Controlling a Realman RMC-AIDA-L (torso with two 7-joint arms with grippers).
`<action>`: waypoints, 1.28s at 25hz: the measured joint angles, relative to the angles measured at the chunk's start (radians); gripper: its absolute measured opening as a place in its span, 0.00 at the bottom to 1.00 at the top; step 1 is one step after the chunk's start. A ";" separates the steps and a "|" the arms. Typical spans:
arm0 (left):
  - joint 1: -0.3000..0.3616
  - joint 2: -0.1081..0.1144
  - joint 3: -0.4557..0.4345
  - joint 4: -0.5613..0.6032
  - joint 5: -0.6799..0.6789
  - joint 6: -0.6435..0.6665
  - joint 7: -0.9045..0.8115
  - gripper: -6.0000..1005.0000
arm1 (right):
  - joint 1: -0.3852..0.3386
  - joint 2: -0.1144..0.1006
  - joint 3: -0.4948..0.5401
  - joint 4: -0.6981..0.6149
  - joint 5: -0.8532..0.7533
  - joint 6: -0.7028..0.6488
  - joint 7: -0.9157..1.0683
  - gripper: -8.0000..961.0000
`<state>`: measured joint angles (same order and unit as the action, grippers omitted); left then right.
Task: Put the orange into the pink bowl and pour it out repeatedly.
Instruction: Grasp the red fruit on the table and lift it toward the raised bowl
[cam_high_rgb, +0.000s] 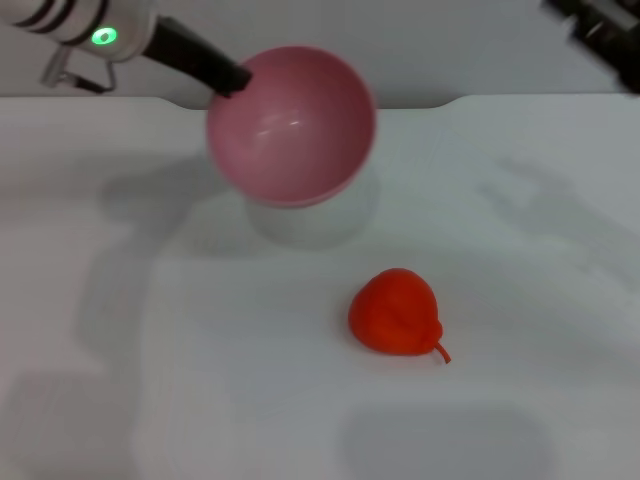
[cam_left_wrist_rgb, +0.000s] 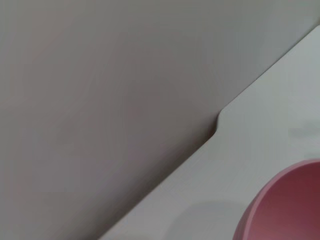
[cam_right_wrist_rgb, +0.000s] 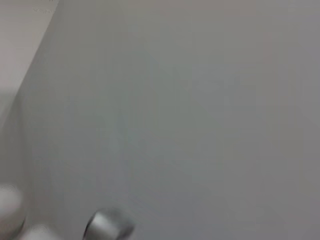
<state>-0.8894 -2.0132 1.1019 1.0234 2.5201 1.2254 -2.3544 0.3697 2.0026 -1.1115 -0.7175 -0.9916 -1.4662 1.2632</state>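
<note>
Overhead, we see the glossy round pink plastic bowl (cam_high_rgb: 290, 125) lifted clear of the white table (cam_high_rgb: 150, 380) and tipped so its open mouth faces toward us and upward; nothing lies inside it, only a pale sheen on the inner wall. Our left tool (cam_high_rgb: 228, 80) grips the bowl at its far-left rim, the dark fingers clamped on the edge. In the left wrist view only a curved part of the bowl (cam_left_wrist_rgb: 285, 210) shows, over the table near its notched far edge.

The small red-orange fruit, the orange (cam_high_rgb: 396, 311), lies on the table well apart from the bowl, nearer to us and slightly to the right. It rests on its side, with its thin stem pointing toward the near right.

Open table surrounds the orange on all sides. Our right arm (cam_high_rgb: 600, 25) sits at the far right corner; its tool stands partly open.
</note>
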 joint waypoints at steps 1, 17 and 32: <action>0.003 0.003 -0.015 0.000 0.017 0.011 -0.004 0.05 | -0.002 0.000 0.004 -0.038 -0.062 0.017 0.038 0.61; 0.066 0.038 -0.091 -0.008 0.104 0.047 -0.047 0.05 | 0.161 0.040 0.016 -0.348 -0.923 0.054 0.573 0.57; 0.083 0.015 -0.091 -0.016 0.099 0.032 -0.049 0.05 | 0.264 0.067 -0.137 -0.279 -1.228 0.076 0.761 0.54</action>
<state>-0.8068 -1.9982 1.0108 1.0073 2.6194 1.2573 -2.4035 0.6333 2.0700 -1.2483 -0.9964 -2.2198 -1.3906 2.0244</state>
